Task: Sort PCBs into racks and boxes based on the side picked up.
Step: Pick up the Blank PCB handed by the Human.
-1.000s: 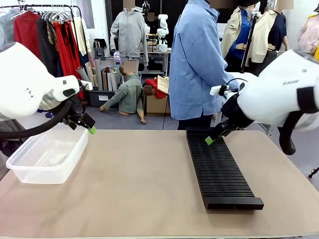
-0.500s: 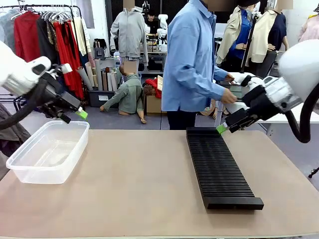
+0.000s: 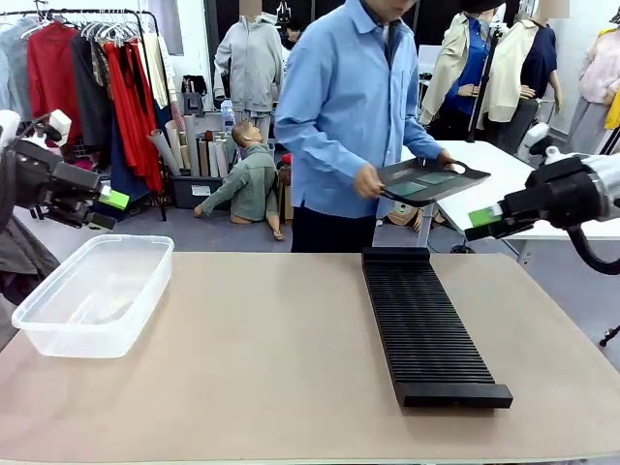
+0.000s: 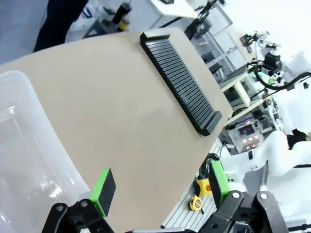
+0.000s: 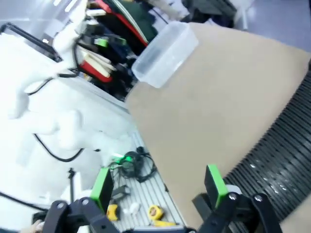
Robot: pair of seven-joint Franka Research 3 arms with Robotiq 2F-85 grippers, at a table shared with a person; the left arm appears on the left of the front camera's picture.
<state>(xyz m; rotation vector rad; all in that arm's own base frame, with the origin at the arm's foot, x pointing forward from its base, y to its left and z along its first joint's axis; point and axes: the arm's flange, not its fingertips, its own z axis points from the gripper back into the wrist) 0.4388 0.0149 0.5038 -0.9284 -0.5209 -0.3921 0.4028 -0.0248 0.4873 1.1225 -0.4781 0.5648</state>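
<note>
Swinging outward over the last second, the left gripper (image 3: pixel 107 208) hangs above the box (image 3: pixel 58 325) and the right gripper (image 3: pixel 484 223) beside the rack (image 3: pixel 426 329), both wide and empty. The person has turned, holding a black tray (image 3: pixel 465 186) with PCBs (image 3: pixel 409 188) beyond the rack; their faces are indistinct.

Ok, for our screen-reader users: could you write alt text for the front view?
A person in a blue shirt holds a black tray of green PCBs beyond a table bearing a black slotted rack and a clear plastic tub. The left gripper and right gripper hover open at its sides.
</note>
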